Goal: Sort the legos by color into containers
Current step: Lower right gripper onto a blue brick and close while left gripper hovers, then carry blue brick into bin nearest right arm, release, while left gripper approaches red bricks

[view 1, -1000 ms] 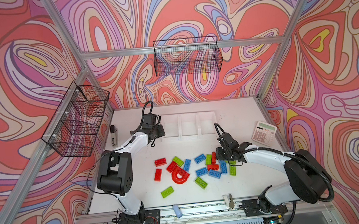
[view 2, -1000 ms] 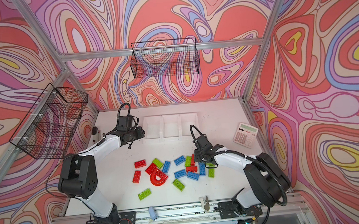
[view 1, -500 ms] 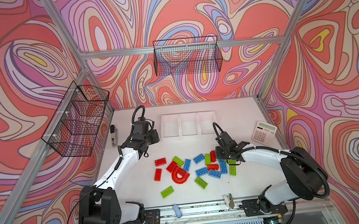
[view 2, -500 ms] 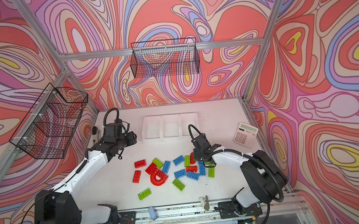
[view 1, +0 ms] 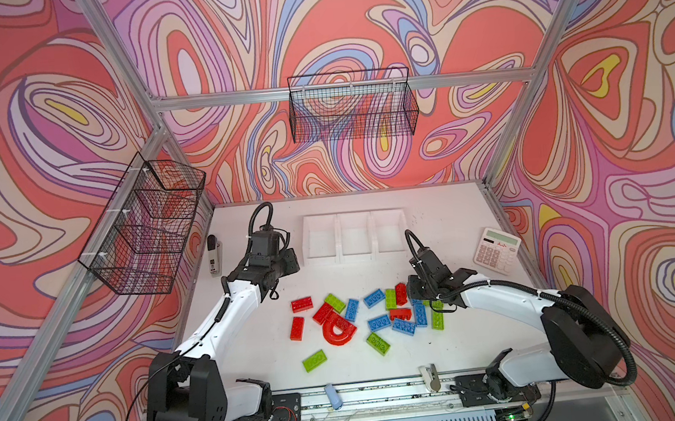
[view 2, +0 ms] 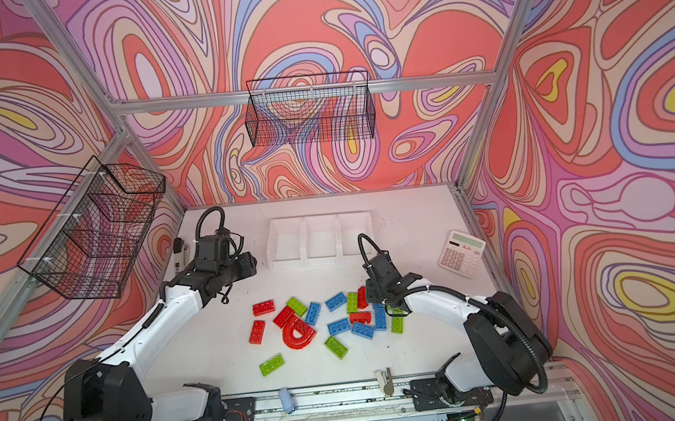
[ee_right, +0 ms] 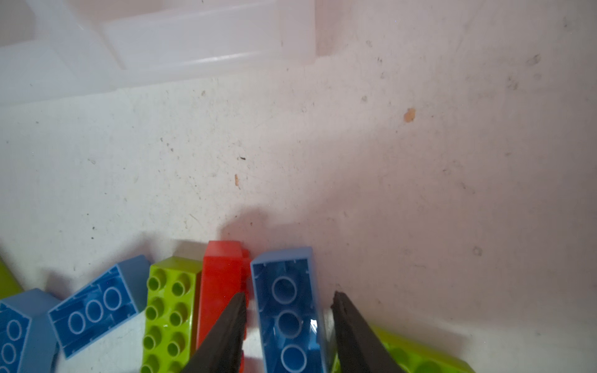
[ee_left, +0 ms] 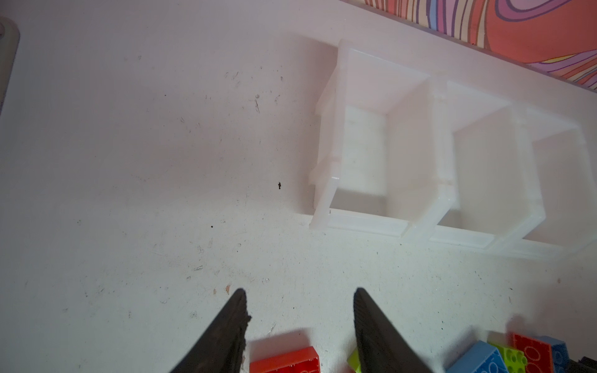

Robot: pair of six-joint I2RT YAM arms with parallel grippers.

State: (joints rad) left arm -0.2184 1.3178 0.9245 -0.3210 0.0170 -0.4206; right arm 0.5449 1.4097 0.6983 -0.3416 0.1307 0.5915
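While the left pincer (ee_left: 298, 292) hangs apart and empty beside the bins (view 1: 356, 255), the right pincer (ee_right: 289, 294) straddles a blue brick (ee_right: 290, 323) among bricks (view 1: 379, 322) scattered in front of them; its grip I cannot tell.

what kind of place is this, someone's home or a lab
Probably a robot lab cell, not a home: a left arm and right arm mounted at a white table, an aluminium frame with printed walls around it, legos and bins staged.
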